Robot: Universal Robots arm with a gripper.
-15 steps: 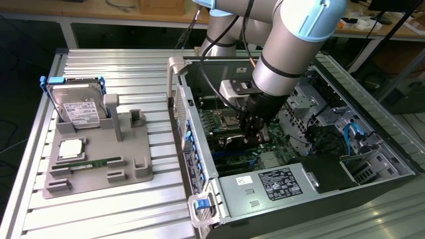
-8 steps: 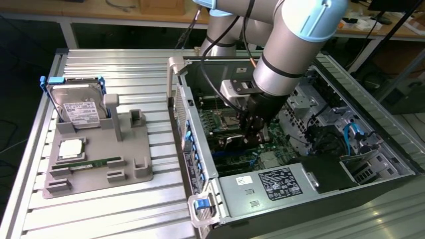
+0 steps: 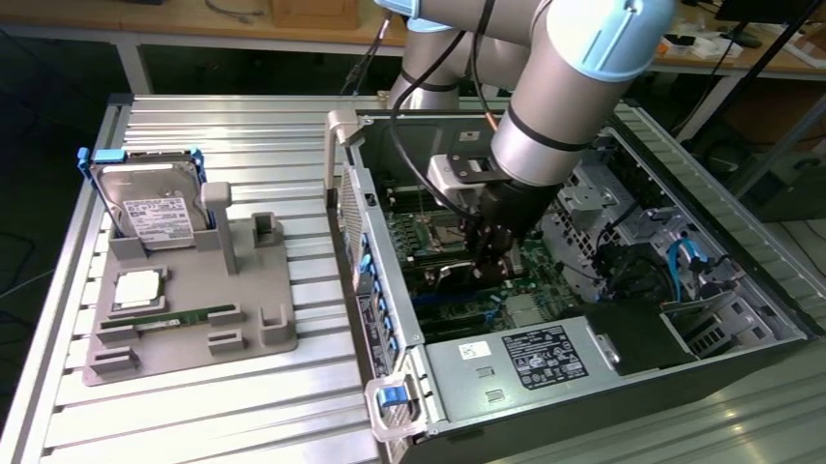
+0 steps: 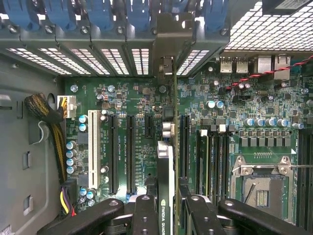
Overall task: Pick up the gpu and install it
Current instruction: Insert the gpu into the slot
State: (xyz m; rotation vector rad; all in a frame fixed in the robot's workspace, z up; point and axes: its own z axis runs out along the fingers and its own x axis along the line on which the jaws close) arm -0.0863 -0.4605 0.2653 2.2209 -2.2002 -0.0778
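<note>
While our black gripper [image 4: 166,215] clamps the thin dark gpu [image 4: 165,161] edge-on, we see it centre-frame over the green motherboard [image 4: 137,103].

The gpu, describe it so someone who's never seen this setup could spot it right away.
Start at the open computer case on the exterior view's right, and look down at its green motherboard. The gpu stands on edge over the slots, clamped in the gripper. Unlike the empty black and white slots beside it, it is a thin upright card with a metal bracket at its far end.
</note>
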